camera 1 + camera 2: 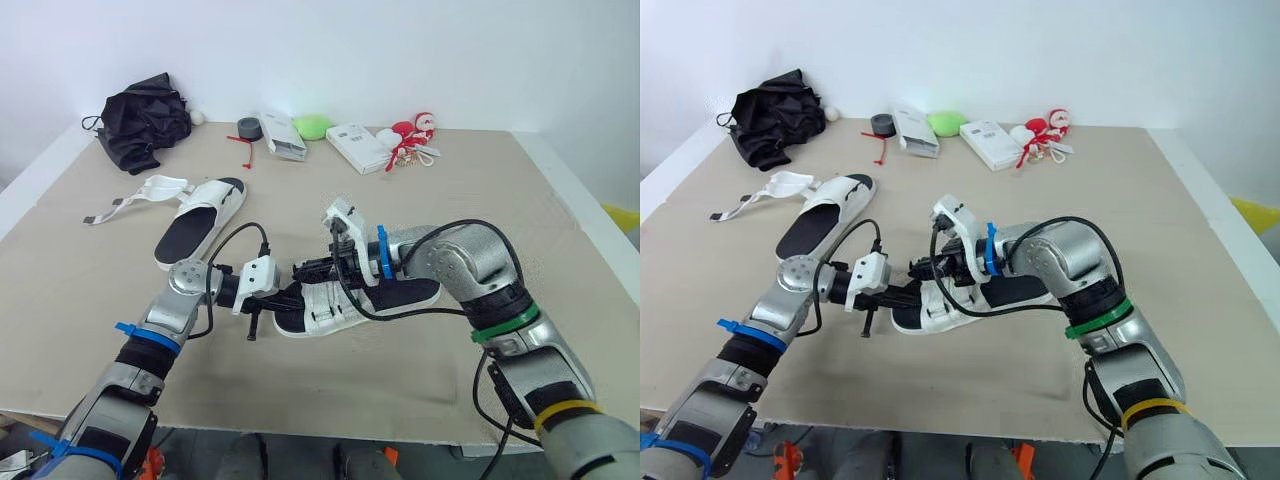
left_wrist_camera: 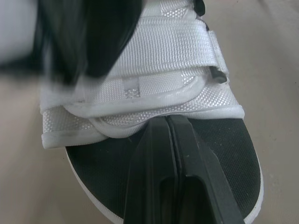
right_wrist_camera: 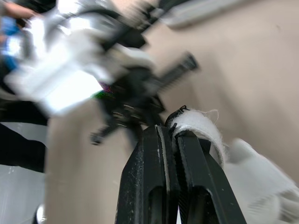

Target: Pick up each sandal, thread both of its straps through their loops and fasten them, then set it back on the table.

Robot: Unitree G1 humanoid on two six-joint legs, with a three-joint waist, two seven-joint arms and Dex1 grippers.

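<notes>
Counted two sandals on the desk: far-left sandal, near-middle sandal. Tallied along the far edge two boxes, left white box and right white box, plus one black bag, one tape roll, one green lump.

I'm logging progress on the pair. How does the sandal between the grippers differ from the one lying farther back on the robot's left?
The near sandal has a strap closed across its front; the far sandal has its straps lying open, one trailing onto the table. The near sandal has the left gripper and right gripper shut at it; the far sandal lies untouched. Both are white with black footbeds.
</notes>
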